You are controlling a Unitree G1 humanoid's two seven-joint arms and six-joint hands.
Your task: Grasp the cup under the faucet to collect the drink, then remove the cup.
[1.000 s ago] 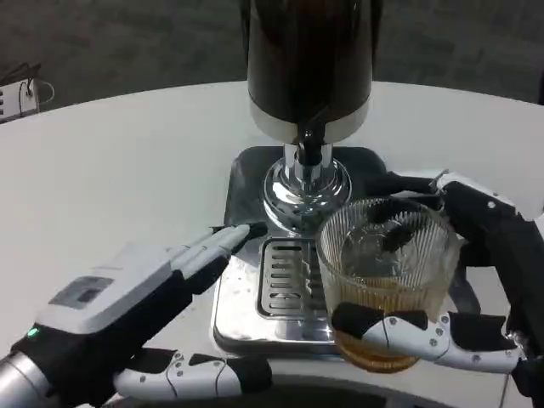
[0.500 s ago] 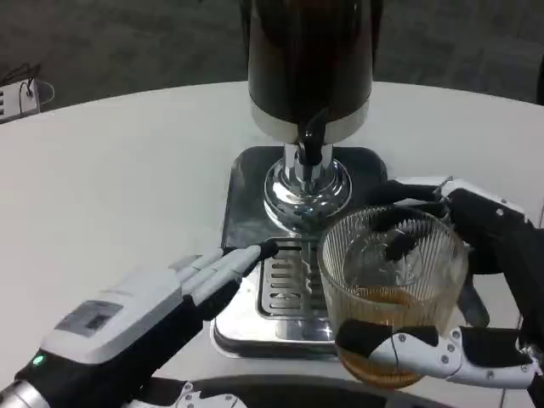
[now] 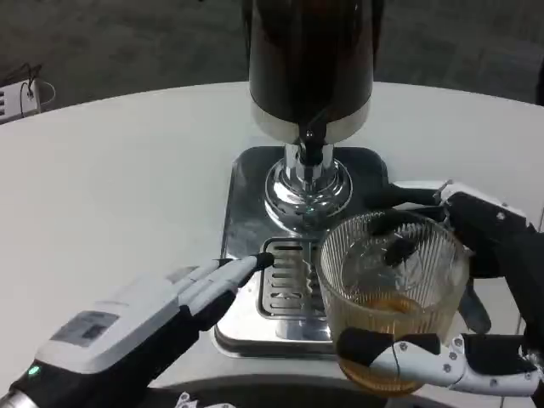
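Note:
A ribbed clear glass cup (image 3: 392, 297) with amber drink in its bottom is gripped by my right hand (image 3: 476, 289), thumb across its front and fingers behind it. The cup hangs over the right front corner of the steel drip tray (image 3: 280, 293), to the right of and nearer than the faucet (image 3: 309, 144). The dark drink dispenser (image 3: 310, 59) stands on a chrome base behind the tray. My left hand (image 3: 144, 319) hovers at the tray's left front, fingers stretched out toward the grate, holding nothing.
The round white table (image 3: 110, 178) spreads to the left and behind the dispenser. A small white object with cables (image 3: 19, 95) lies at the far left edge. Dark floor lies beyond the table.
My right hand has drawn the cup slightly down and toward me. My left hand has slid lower in the picture, fingers still pointing at the grate.

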